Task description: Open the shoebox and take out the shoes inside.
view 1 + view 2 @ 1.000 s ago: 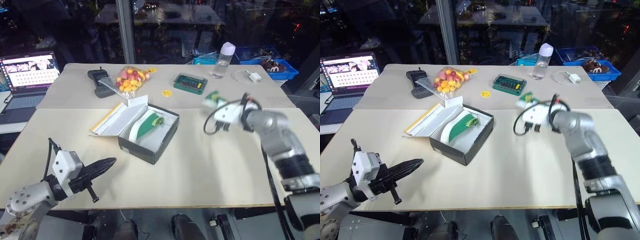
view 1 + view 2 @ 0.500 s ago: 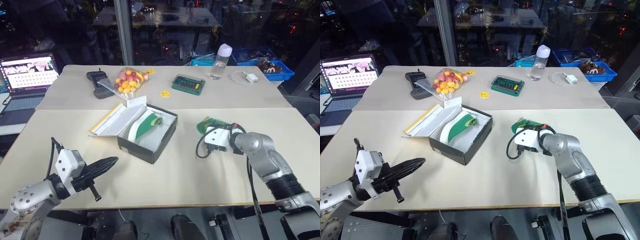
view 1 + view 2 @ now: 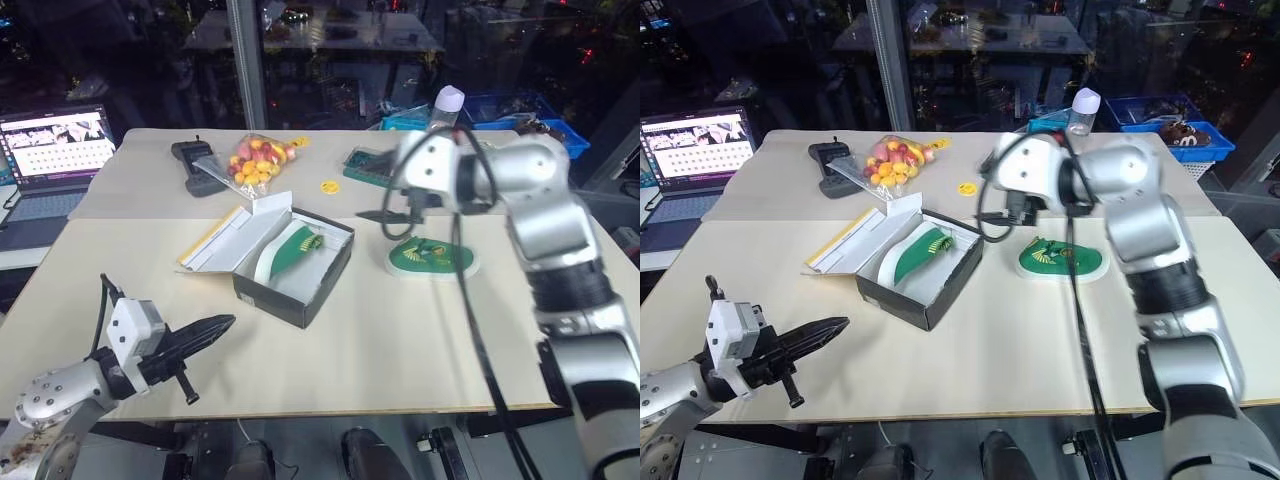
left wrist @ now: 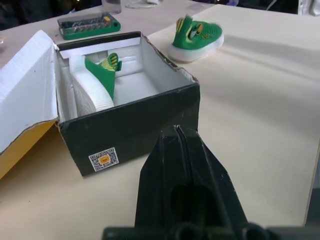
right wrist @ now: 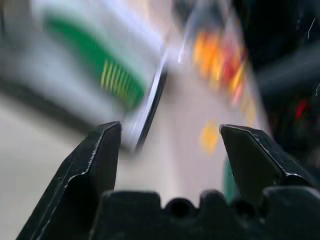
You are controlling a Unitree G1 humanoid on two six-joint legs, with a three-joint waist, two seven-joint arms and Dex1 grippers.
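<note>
Tabletop shoebox (image 3: 300, 270), second shoe (image 4: 97, 82) half-hidden inside.

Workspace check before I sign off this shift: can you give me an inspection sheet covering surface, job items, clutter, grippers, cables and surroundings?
Surface: pale wooden table.
Job items: shoebox open, lid folded back, one green shoe inside; second shoe on the table right of the box.
Clutter: bag of fruit, green case, black handset, yellow disc, bottle.
Grippers: left gripper shut, near the table's front edge; right gripper open, empty, above the table between box and second shoe.
Cables: white cable at the far right.
Surroundings: laptop on the left, blue bins behind.
</note>
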